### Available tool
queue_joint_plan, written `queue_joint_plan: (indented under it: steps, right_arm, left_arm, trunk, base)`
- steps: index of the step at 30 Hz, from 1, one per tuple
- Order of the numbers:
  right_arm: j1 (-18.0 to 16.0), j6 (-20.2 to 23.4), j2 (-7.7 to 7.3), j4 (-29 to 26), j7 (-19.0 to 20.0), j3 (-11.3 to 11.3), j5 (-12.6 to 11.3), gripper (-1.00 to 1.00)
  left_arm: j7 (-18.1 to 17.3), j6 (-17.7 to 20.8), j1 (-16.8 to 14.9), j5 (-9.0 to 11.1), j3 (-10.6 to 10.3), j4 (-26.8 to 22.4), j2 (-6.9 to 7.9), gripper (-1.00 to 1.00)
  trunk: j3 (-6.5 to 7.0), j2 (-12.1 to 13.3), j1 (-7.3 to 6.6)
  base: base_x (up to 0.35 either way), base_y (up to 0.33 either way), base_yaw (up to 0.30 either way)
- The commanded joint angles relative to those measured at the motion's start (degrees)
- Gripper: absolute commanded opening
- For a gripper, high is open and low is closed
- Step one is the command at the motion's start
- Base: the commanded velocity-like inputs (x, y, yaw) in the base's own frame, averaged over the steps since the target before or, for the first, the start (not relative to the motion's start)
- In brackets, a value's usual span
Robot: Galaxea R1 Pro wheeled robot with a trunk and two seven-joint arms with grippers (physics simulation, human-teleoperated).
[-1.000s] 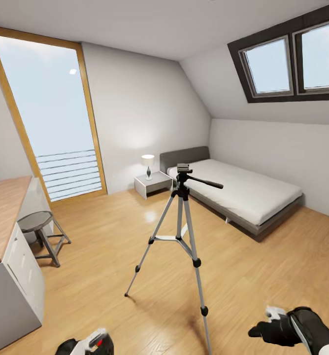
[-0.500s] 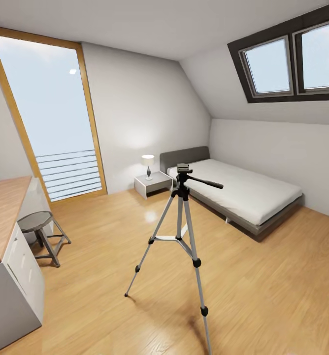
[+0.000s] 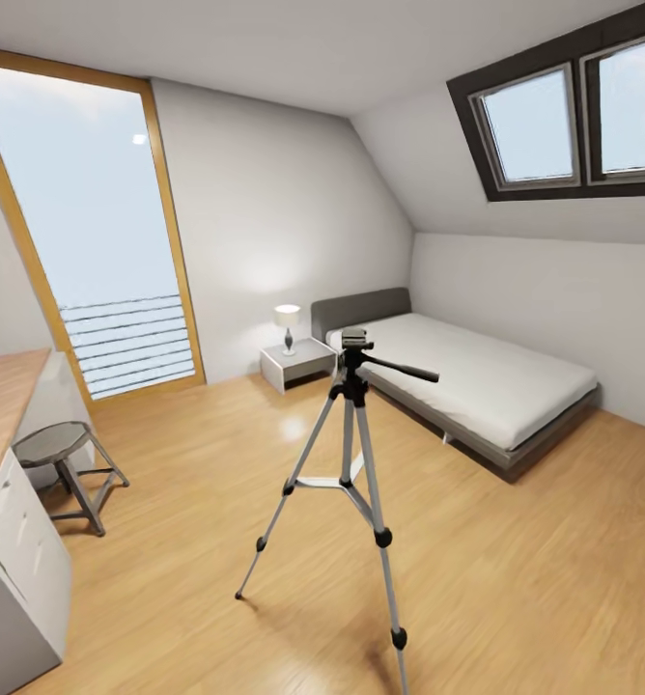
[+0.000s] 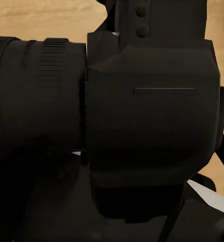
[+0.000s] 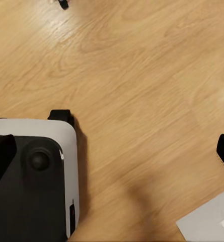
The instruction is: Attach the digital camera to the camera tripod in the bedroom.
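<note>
1. Right up against the left wrist lens, digital camera (image 4: 147, 116): boxy black body, ribbed lens barrel (image 4: 36, 96) jutting off one side, wood floor showing behind it.
2. Below that body, dark shapes only; too dark to sort fingers from camera, so cannot tell whether the left gripper is clamped on it or how wide it stands.
3. Over to the head view: camera tripod (image 3: 350, 454) dead centre, upright on three splayed silver legs with black joints and feet, planted on the light wood floor (image 3: 516, 569) of the bedroom (image 3: 265, 193).
4. Up top, black pan head (image 3: 354, 340), bare, with its long handle (image 3: 405, 370) poking out toward the bed side.
5. Just behind the tripod, grey low bed (image 3: 477, 376) along the wall under the sloped ceiling, white mattress on it.
6. Beside the bedhead, small white nightstand (image 3: 298, 362) carrying a lit lamp (image 3: 287, 323).
7. Further out: tall wood-framed window (image 3: 100, 241) at the left, dark-framed skylight (image 3: 574, 116) high at the right.
8. Nearest at the left, wood-topped counter (image 3: 4, 405) on a white cabinet (image 3: 18, 550), grey metal stool (image 3: 62, 454) tucked beside it.
9. From the right wrist view, bare floorboards and a white-and-black part of the robot's body (image 5: 31, 176); right gripper's spread, cannot tell.
</note>
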Motion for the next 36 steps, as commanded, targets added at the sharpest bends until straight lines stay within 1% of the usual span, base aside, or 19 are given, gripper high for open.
queue_joint_plan:
  steps: [1,14,19,23,29,36]
  right_arm:
    - [-0.07,0.07,-0.02,0.09,0.13,-0.48,0.45,1.00]
    - [-0.06,0.10,0.01,0.09,0.12,-0.48,0.40,1.00]
    - [-0.06,0.10,0.01,0.09,0.12,-0.49,0.39,1.00]
    - [-0.06,0.07,0.01,0.09,0.12,-0.49,0.39,1.00]
    - [-0.06,-0.33,-0.01,0.09,0.12,-0.48,0.39,1.00]
    - [-0.06,-0.08,0.09,0.09,0.05,-0.42,0.41,1.00]
  left_arm:
    - [0.17,0.19,-0.05,0.59,-0.05,-0.02,-0.01,-1.00]
    - [0.17,-0.40,-0.04,0.73,0.00,-0.01,0.08,-1.00]
    - [0.17,-0.43,-0.04,0.80,0.03,-0.01,0.18,-1.00]
    - [0.01,-0.43,-0.03,0.82,0.04,-0.01,0.26,-1.00]
    - [-0.27,-0.36,-0.04,0.87,0.04,-0.01,0.39,-1.00]
    - [-0.04,-0.43,-0.03,0.94,0.04,-0.01,0.40,-1.00]
  trunk:
    - [-0.10,-0.10,0.06]
    - [-0.10,-0.10,0.06]
    - [-0.10,-0.10,0.06]
    - [-0.10,-0.10,0.06]
    - [-0.10,-0.10,0.06]
    - [-0.10,-0.10,0.06]
  base:
    - [0.306,-0.169,0.000]
    - [0.297,-0.193,0.000]
    - [0.302,-0.108,0.000]
    - [0.316,0.002,0.000]
    - [0.272,0.209,-0.012]
    - [0.050,0.046,-0.203]
